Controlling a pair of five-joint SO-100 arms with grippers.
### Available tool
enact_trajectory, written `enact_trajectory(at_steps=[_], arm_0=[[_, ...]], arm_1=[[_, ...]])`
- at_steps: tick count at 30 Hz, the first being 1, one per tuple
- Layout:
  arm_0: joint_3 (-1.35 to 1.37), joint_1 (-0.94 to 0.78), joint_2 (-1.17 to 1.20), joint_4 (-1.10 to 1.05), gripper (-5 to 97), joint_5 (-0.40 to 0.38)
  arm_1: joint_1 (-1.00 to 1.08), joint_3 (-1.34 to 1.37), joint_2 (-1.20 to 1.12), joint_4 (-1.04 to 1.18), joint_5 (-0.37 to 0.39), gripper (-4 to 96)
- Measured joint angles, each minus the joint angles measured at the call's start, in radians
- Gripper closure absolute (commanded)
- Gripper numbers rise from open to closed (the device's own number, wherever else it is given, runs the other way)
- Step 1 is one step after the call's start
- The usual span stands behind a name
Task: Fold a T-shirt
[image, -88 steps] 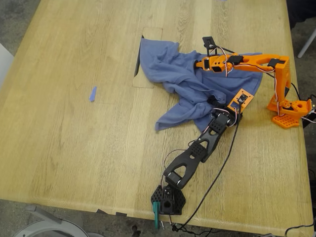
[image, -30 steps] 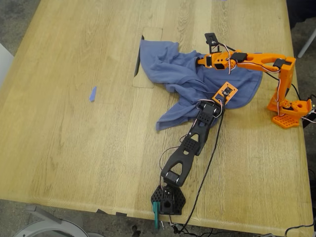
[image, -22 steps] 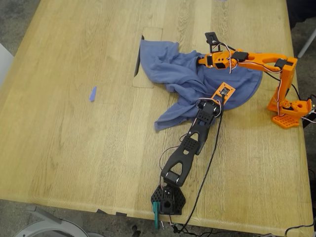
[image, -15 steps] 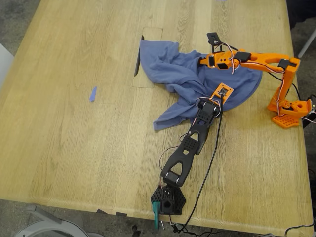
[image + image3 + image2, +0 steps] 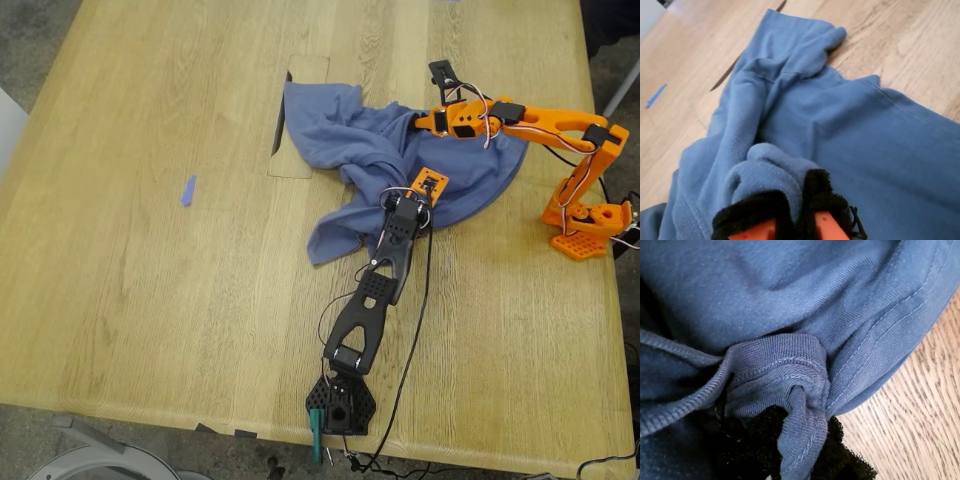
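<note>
The slate-blue T-shirt (image 5: 340, 140) lies crumpled on the wooden table, right of centre in the exterior view. My first gripper (image 5: 400, 197), on the black arm, is shut on a bunched ribbed and stitched edge of the T-shirt (image 5: 790, 300); cloth fills the gap between its black pads (image 5: 765, 440). My second gripper (image 5: 420, 120), on the orange arm, is shut on a rolled fold at the far side of the T-shirt (image 5: 865, 140), with the fold pinched between its pads (image 5: 822, 197). No chest print shows.
A rectangular cutout (image 5: 280, 125) in the table lies partly under the shirt's edge at the exterior view's left. A blue tape scrap (image 5: 187, 190) (image 5: 655, 95) lies further left. The orange base (image 5: 585, 225) and black base (image 5: 340, 405) stand on the table, with cables trailing.
The black arm has drawn its pinch of cloth towards the exterior view's left, pulling the shirt's near tail with it. The orange arm's gripper has shifted slightly right and away, still holding.
</note>
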Motion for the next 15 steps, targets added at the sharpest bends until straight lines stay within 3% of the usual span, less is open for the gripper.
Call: enact_trajectory(at_steps=[15], arm_0=[[0.002,-0.002,0.244,0.026,92,-0.005]], arm_1=[[-0.055,-0.011,0.216,0.055,-0.031,91.5]])
